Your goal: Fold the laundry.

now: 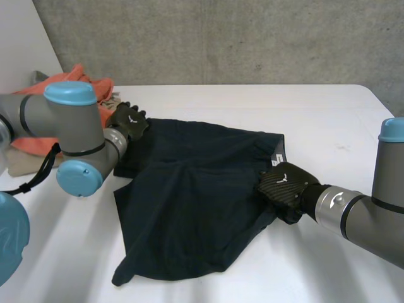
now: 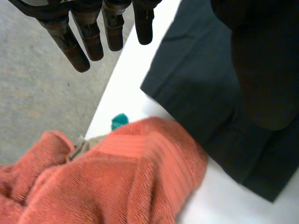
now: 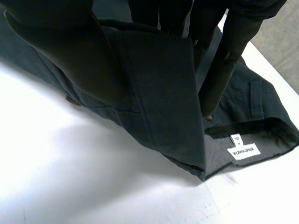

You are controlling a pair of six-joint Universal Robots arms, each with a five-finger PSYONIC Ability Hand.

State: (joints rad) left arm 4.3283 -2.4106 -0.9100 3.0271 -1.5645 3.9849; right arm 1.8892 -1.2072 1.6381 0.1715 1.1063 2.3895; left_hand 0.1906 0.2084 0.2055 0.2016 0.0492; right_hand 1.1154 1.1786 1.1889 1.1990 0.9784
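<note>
Left arm (image 1: 63,126) sits closest to the lens, elbow over the near-left of the white worktop (image 1: 328,107). Dark shorts (image 1: 189,196) lie spread mid-worktop: waistband toward the right arm, legs toward the left, one leg trailing to the near edge. At the far-left corner you've got an orange towel (image 1: 95,88) heaped on a beige cloth (image 1: 25,161); in the left wrist view the towel sits right up against the far leg's hem.

The right hand (image 1: 285,189) is at the waistband: thumb and fingers (image 3: 224,70) pinch a doubled flap of it, just beside the white label (image 3: 243,150). The left hand (image 1: 129,121) hovers at the far leg's outer corner, fingers (image 2: 77,44) straight and holding nothing, thumb above the cloth.

My read: you're setting up the first fold, only one end secured. Next move calls for the left hand to go to the near leg, then both carry the cloth over together.

Watch the towel: it's close enough to get pinched in with the far leg's hem. There's also a small teal scrap (image 2: 119,121) by the towel; can't tell what it is.
</note>
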